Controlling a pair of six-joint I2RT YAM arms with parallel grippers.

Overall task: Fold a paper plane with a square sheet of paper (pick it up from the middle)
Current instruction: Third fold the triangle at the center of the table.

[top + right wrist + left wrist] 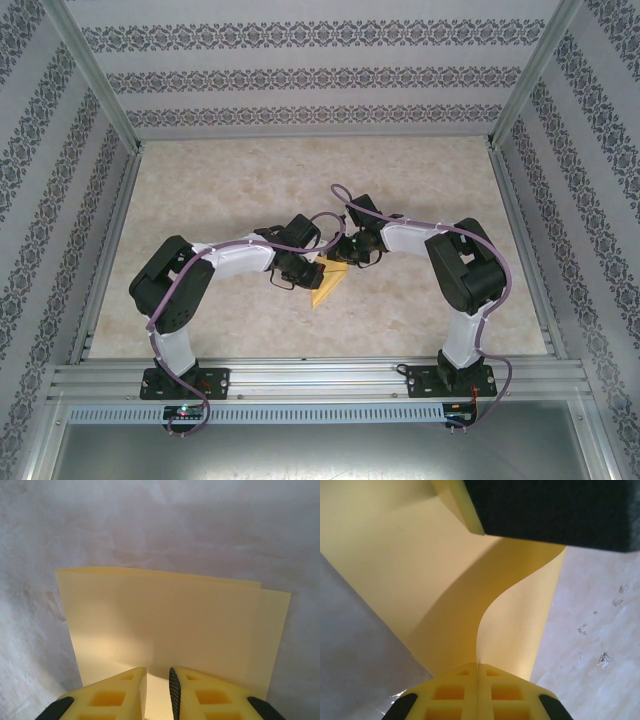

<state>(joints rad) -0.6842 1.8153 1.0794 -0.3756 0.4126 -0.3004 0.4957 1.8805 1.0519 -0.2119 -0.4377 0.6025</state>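
The square sheet of paper [328,286] is yellow and lies folded in the middle of the table, between the two arms. My left gripper [478,664] is shut on one edge of the sheet [410,565], which curls up from the table in a soft bend. In the top view the left gripper [303,271] sits at the paper's left side. My right gripper [157,672] stands over the folded paper [165,625] with its jaws a narrow gap apart and paper showing through that gap. From above, the right gripper [347,256] is at the paper's upper right.
The marble-patterned tabletop [250,180] has metal rails [300,375] round it and patterned walls behind. The right arm's dark body [555,510] hangs close over the paper in the left wrist view. Purple cables [340,195] loop over both arms.
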